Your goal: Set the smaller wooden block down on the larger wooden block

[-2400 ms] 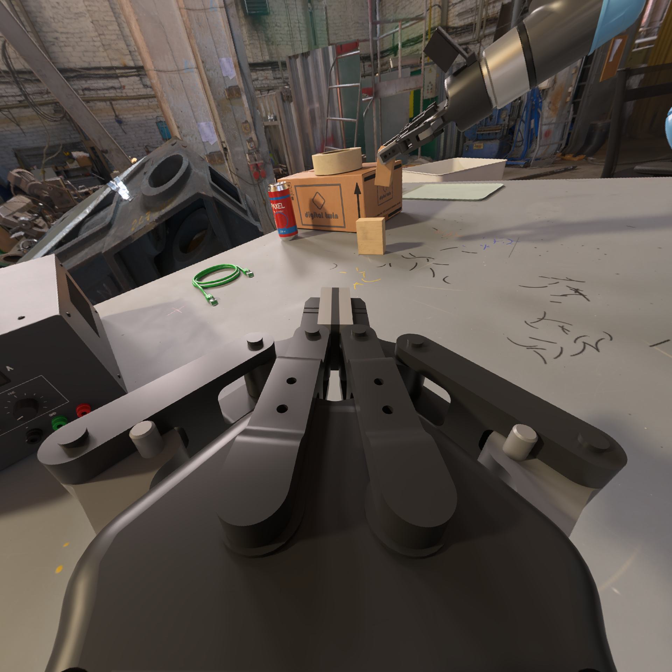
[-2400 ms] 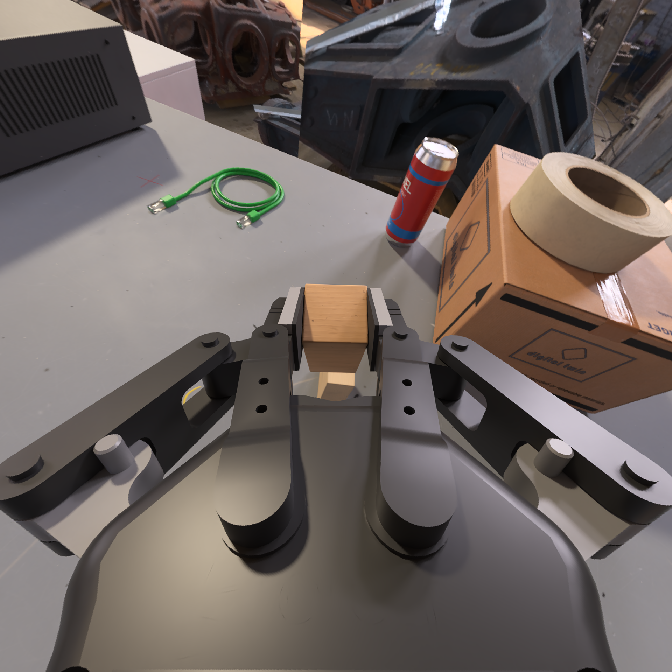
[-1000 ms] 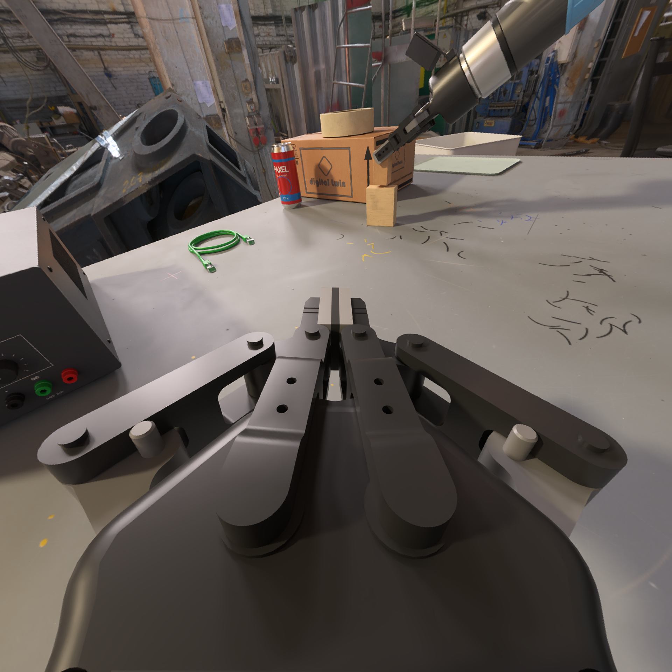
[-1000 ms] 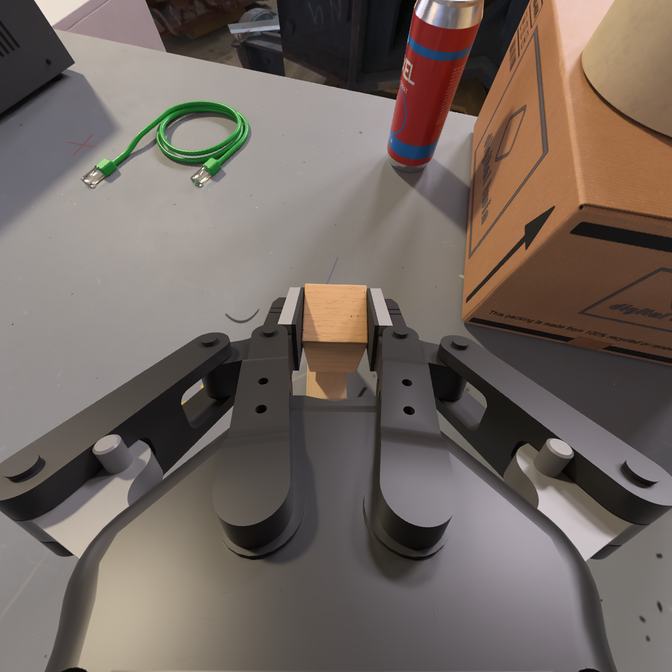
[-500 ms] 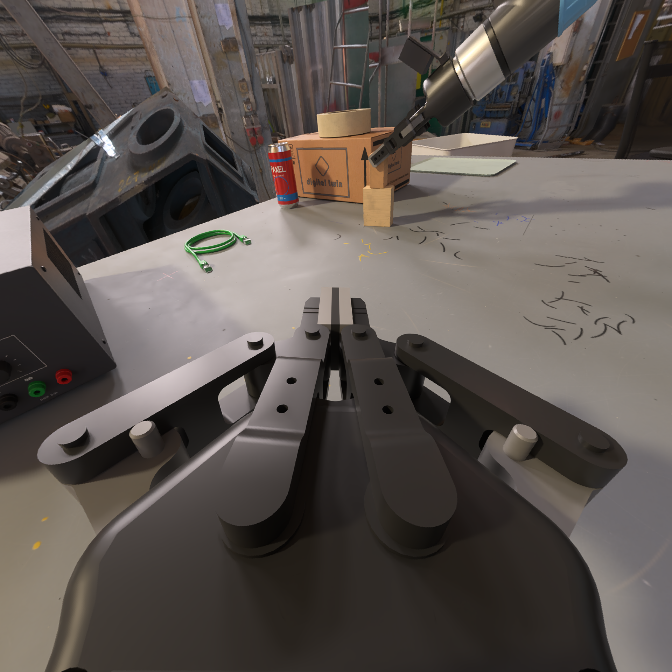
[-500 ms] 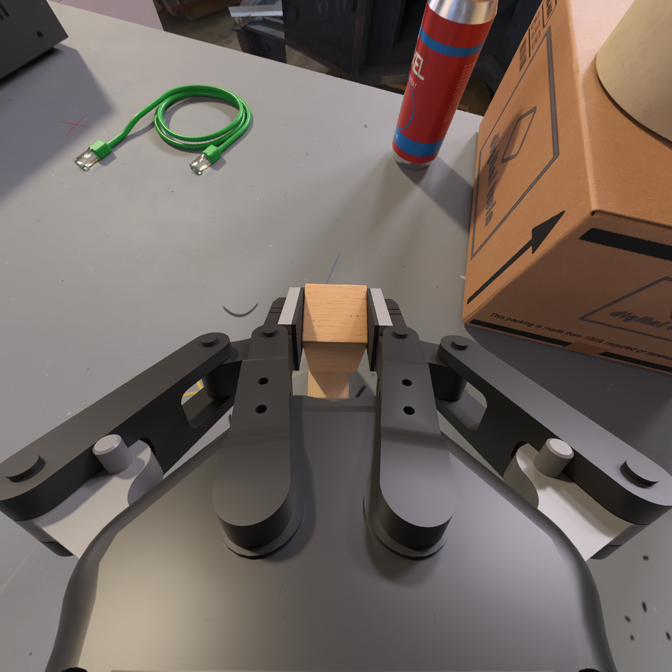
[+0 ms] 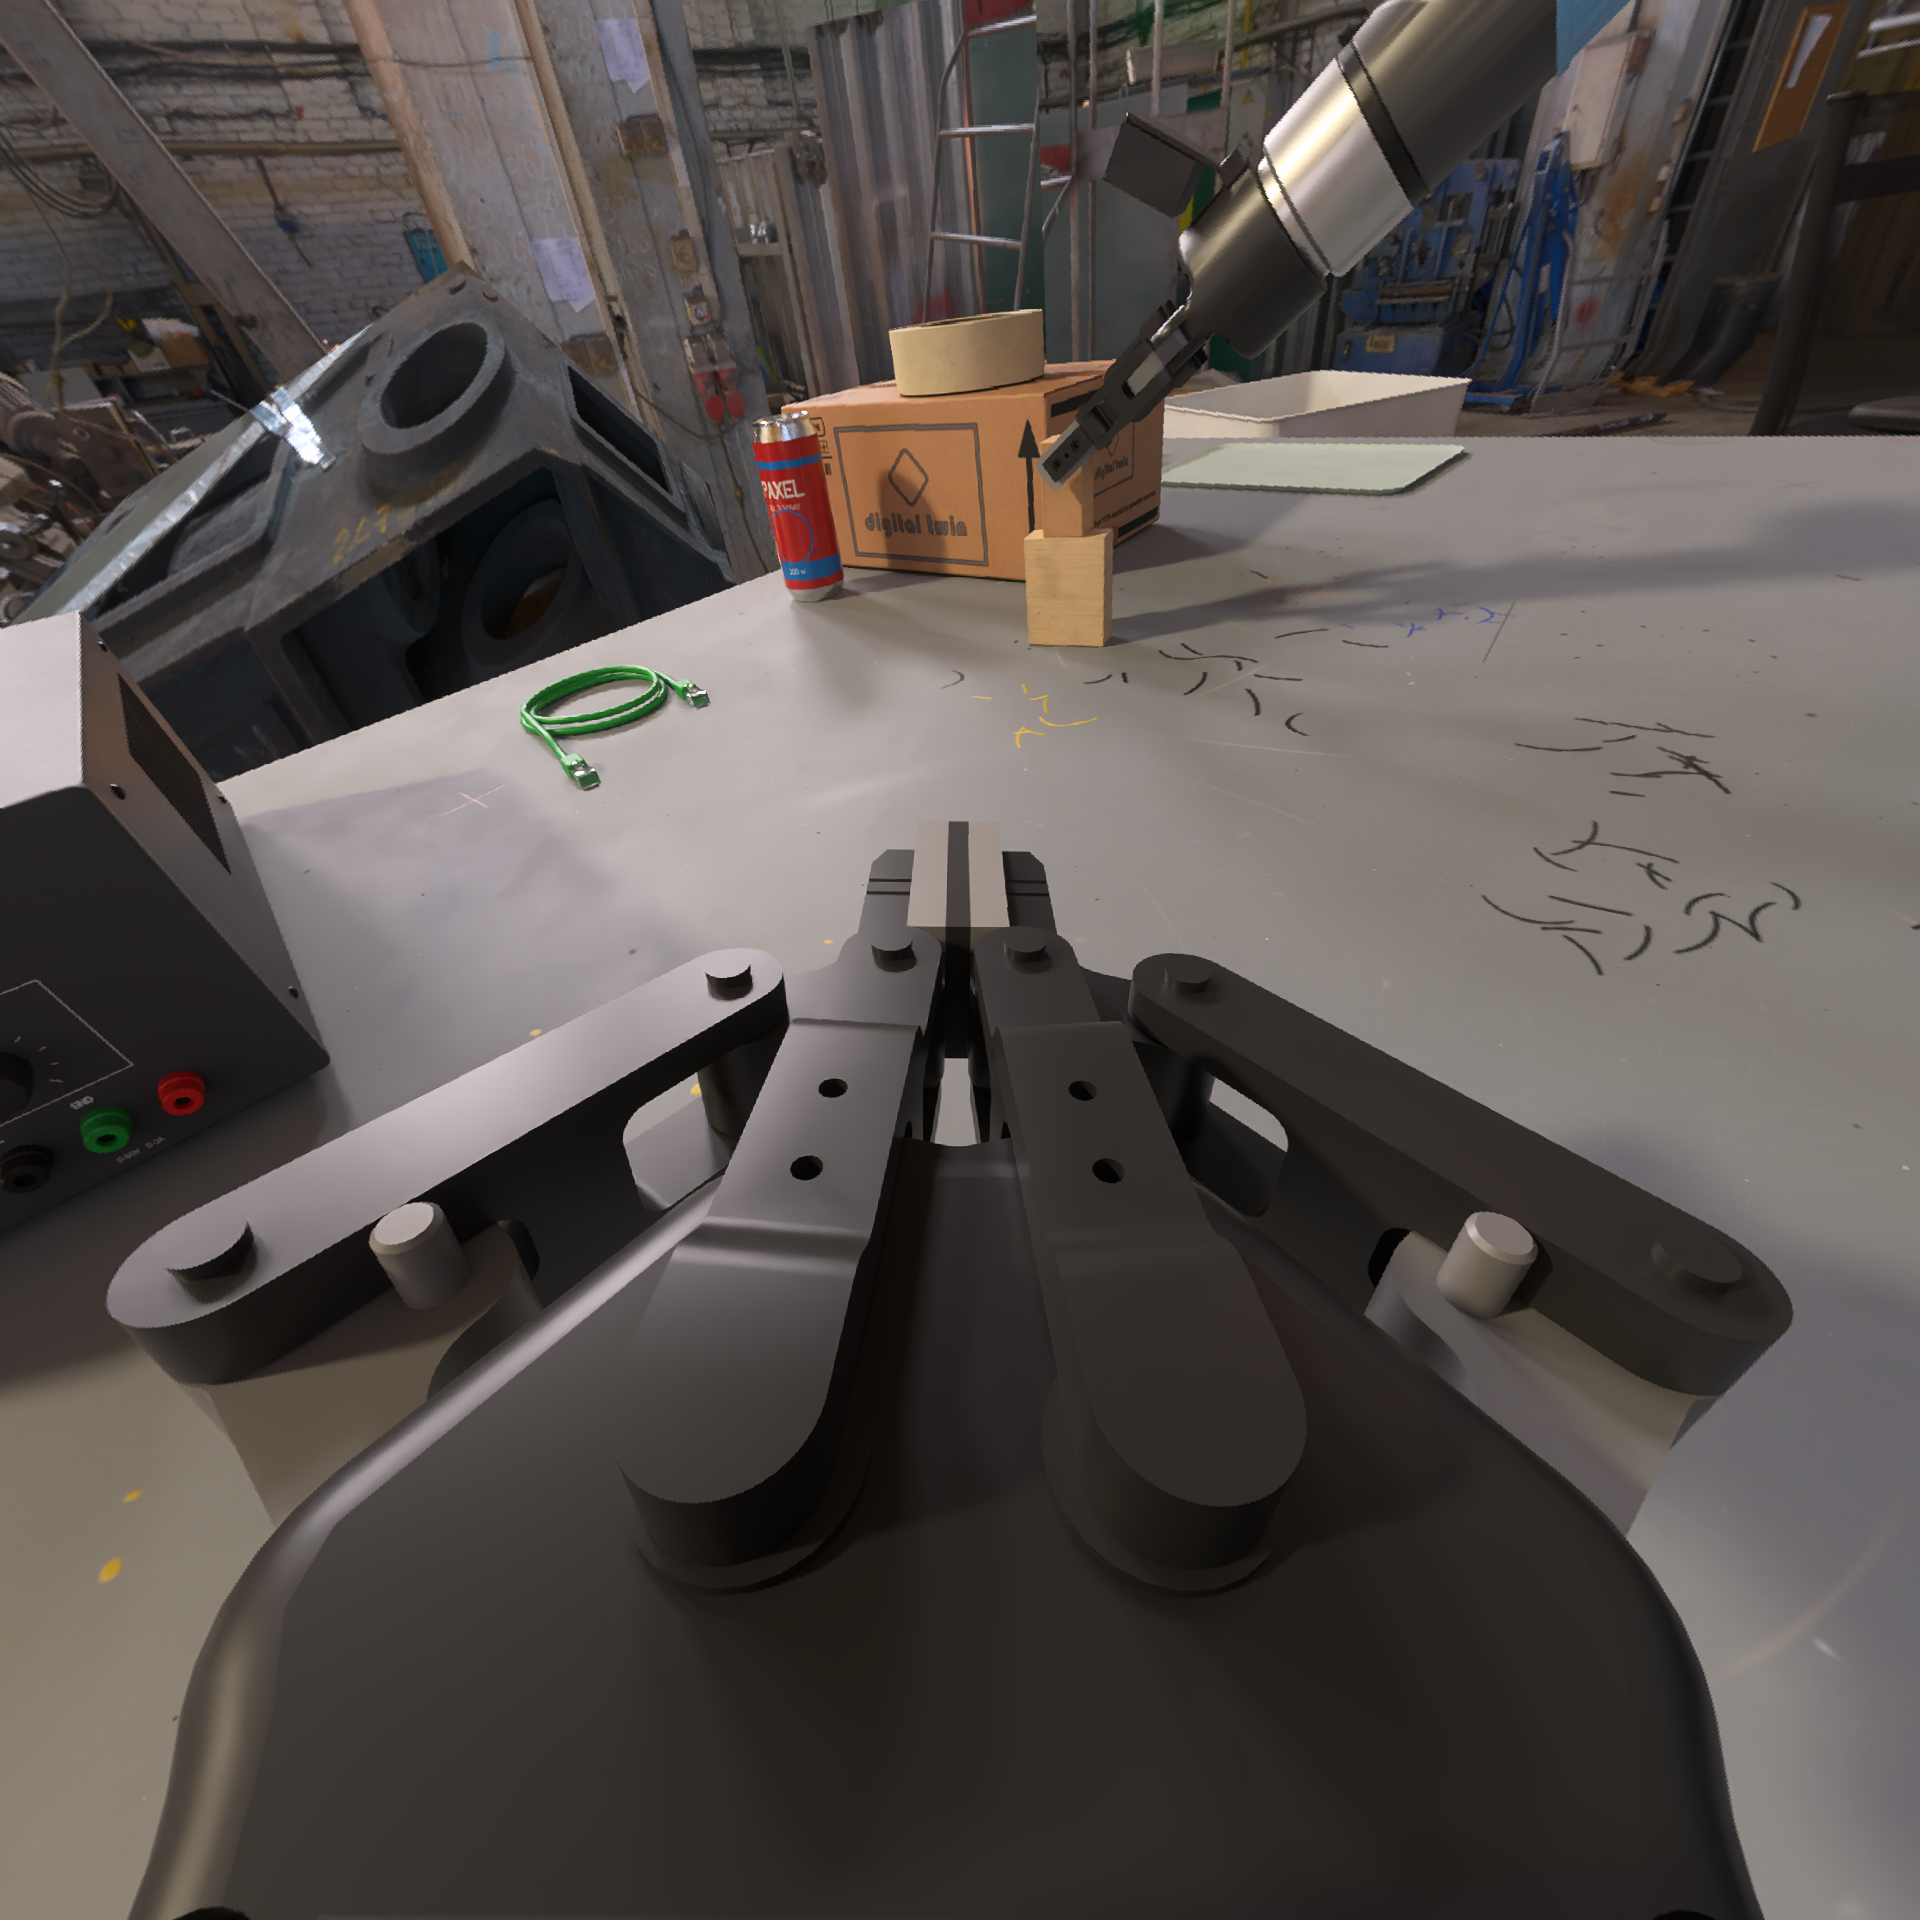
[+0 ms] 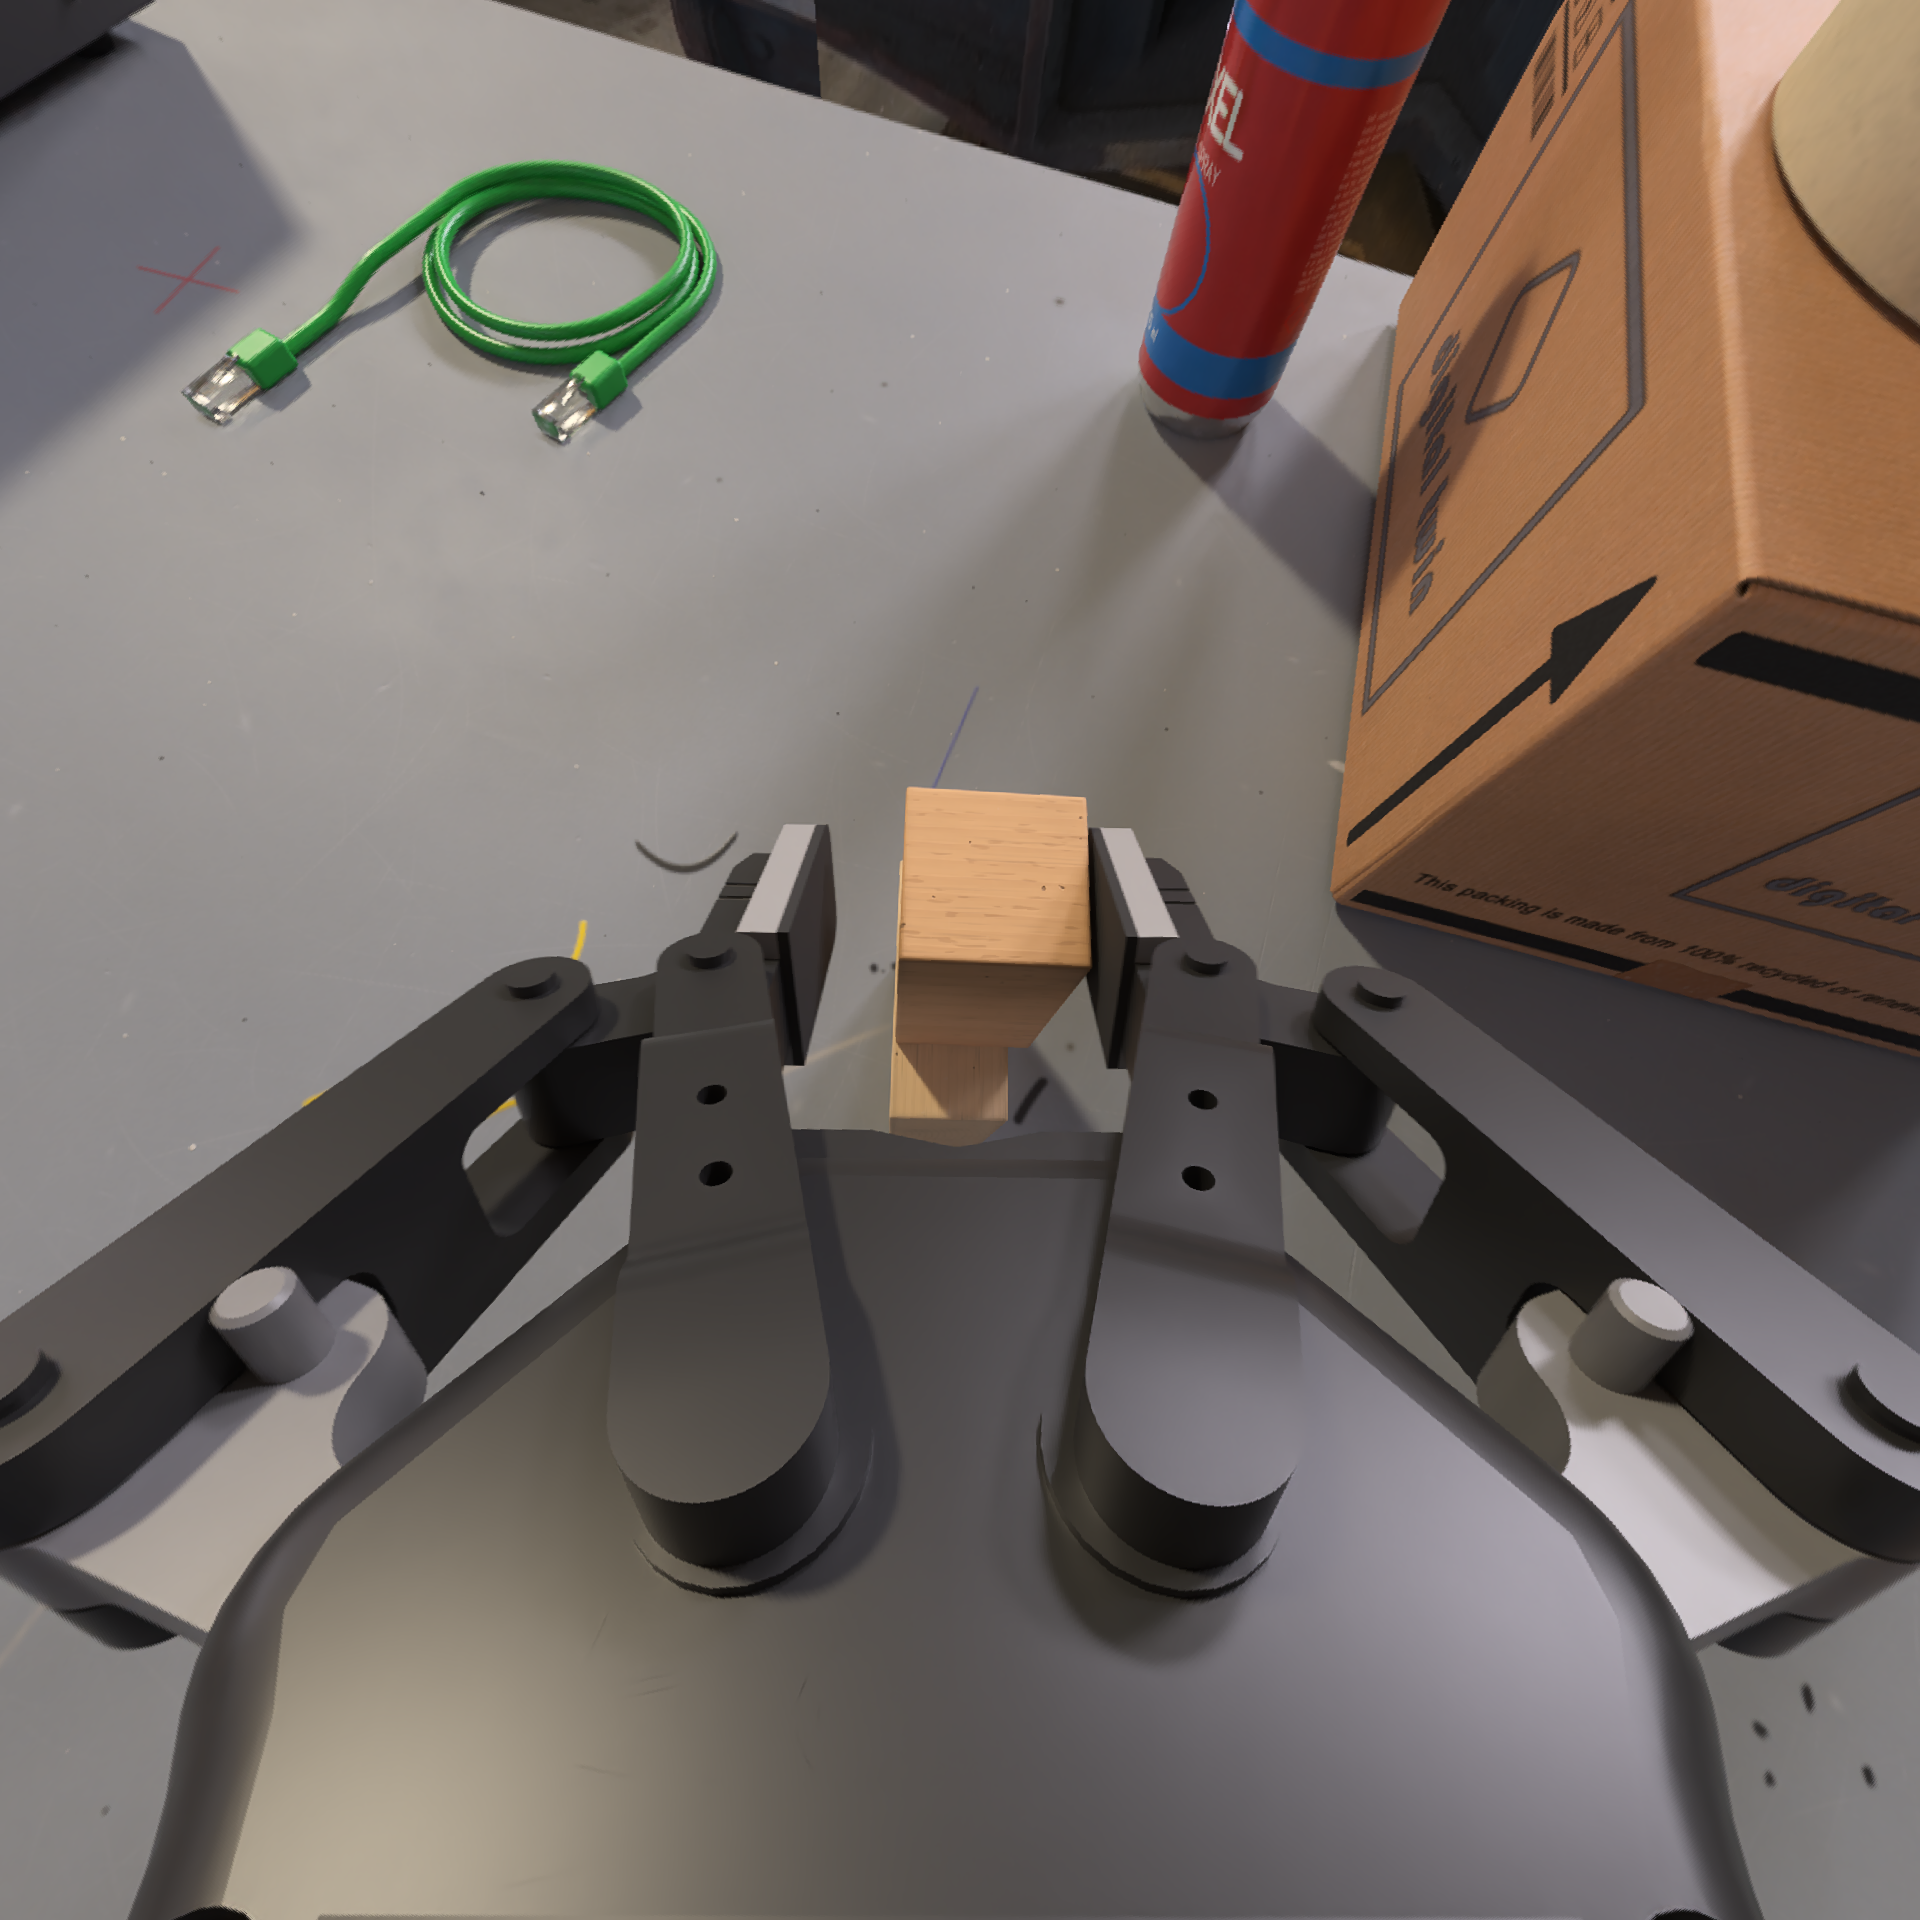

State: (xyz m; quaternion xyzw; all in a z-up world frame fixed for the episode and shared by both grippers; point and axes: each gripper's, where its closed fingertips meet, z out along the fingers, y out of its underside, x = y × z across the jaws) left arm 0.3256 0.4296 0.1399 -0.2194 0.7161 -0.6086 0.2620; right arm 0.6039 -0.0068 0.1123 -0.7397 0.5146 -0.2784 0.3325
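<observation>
The smaller wooden block (image 8: 992, 883) rests on top of the larger wooden block (image 8: 945, 1086), which stands on the grey table. My right gripper (image 8: 961, 873) is open around the smaller block, with a clear gap on the left side and its right pad close to or touching the block. In the left wrist view the larger block (image 7: 1068, 587) stands far off by the cardboard box, with the smaller block (image 7: 1062, 509) on it and the right gripper (image 7: 1070, 462) just above. My left gripper (image 7: 956, 862) is shut and empty, low over the table.
A cardboard box (image 8: 1662, 520) with a tape roll (image 7: 966, 351) on top stands right of the blocks. A red can (image 8: 1257, 208) and a green cable (image 8: 540, 281) lie beyond. A black instrument box (image 7: 114, 935) sits at the left, a white tray (image 7: 1320, 405) far back.
My right gripper lowered the smaller block onto the larger one and then opened, letting it go. The left gripper stayed shut and shifted only slightly.
</observation>
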